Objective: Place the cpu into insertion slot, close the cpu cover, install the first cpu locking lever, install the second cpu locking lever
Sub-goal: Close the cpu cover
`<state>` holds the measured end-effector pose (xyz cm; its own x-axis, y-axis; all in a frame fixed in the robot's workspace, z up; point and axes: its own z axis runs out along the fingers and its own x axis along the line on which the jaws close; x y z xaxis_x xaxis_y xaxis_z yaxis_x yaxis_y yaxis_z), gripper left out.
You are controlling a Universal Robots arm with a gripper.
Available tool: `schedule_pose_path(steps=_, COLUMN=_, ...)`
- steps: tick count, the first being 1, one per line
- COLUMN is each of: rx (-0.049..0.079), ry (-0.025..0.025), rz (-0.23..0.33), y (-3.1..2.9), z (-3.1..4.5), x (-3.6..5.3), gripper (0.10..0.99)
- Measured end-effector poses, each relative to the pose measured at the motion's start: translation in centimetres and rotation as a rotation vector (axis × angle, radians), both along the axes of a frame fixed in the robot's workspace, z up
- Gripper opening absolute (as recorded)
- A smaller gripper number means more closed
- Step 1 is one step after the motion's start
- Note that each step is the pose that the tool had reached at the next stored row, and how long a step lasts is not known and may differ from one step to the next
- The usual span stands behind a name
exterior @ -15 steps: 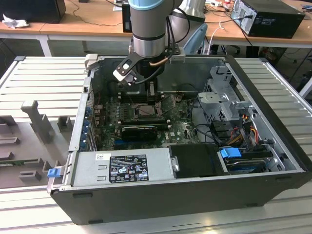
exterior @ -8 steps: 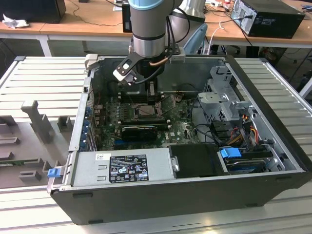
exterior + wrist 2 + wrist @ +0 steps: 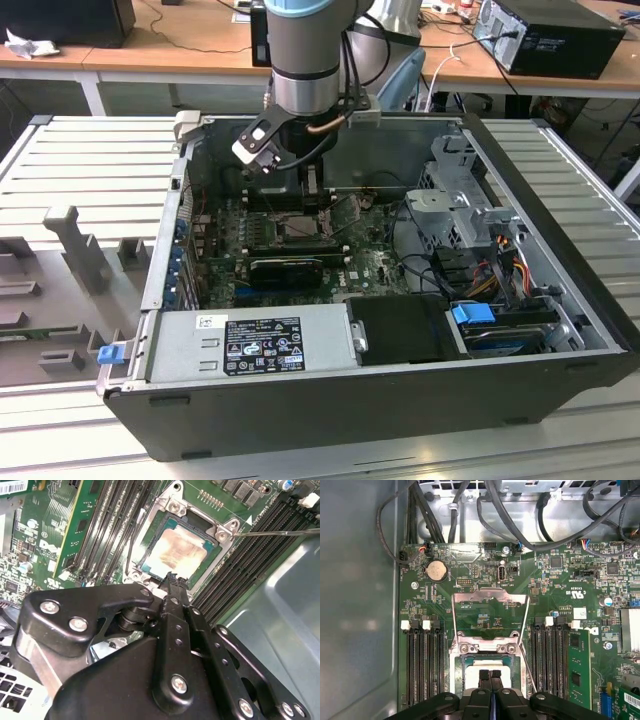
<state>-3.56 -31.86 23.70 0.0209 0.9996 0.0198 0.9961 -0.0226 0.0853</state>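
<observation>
Inside the open computer case (image 3: 400, 400), the arm (image 3: 305, 60) reaches down from above so that its wrist hangs directly over the insertion slot (image 3: 172, 504), the landmark for everything else. The green circuit board (image 3: 555, 580) lies flat on the floor of the case and carries the slot near its middle, with long black memory slots (image 3: 422, 665) running along both sides of it.

The cpu cover (image 3: 490, 598) stands swung away from the slot on its hinge. Bare board shows through its central cut-out, so the socket is open from above. That probably explains why the chip can be seen at all.

The cpu (image 3: 175, 554) lies flat within the slot's metal rim, its pale top facing up, apparently seated and not carried. A thin locking lever (image 3: 280, 532) juts out past one corner of the slot, unlatched, which fits a cover not yet lowered.

The gripper (image 3: 172, 578) has its two fingers pressed together with nothing between them. Their joined tip sits at the cpu's near edge, just above or touching it; which cannot be told.
</observation>
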Motion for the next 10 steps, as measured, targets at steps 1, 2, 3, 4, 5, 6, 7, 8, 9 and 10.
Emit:
schedule_pose_path(steps=1, rx=0.000, ry=0.0000, rz=0.000, y=0.00, z=0.07, x=0.00, gripper=0.106)
schedule_pose_path(steps=2, rx=0.000, ry=0.0000, rz=0.000, y=0.00, z=0.19, x=0.00, gripper=0.106)
schedule_pose_path(steps=3, rx=0.000, ry=-0.0003, rz=0.000, y=0.01, z=0.21, x=0.00, gripper=0.106)
schedule_pose_path(steps=4, rx=0.000, ry=0.0001, rz=0.000, y=0.00, z=0.28, x=0.00, gripper=0.106)
schedule_pose_path(steps=5, rx=0.000, ry=0.0000, rz=0.000, y=0.00, z=0.38, x=0.00, gripper=0.106)
schedule_pose_path(steps=6, rx=0.000, ry=0.0000, rz=0.000, y=0.00, z=0.52, x=0.00, gripper=0.106)
schedule_pose_path(steps=7, rx=0.000, ry=-0.0001, rz=0.000, y=0.00, z=0.63, x=0.00, gripper=0.106)
schedule_pose_path(steps=8, rx=0.000, ry=0.0000, rz=0.000, y=0.00, z=0.75, x=0.00, gripper=0.106)
schedule_pose_path(steps=9, rx=0.000, ry=0.0000, rz=0.000, y=0.00, z=0.88, x=0.03, gripper=0.106)
schedule_pose_path(steps=10, rx=0.000, ry=-0.0001, rz=-0.001, y=0.00, z=0.87, x=0.05, gripper=0.106)
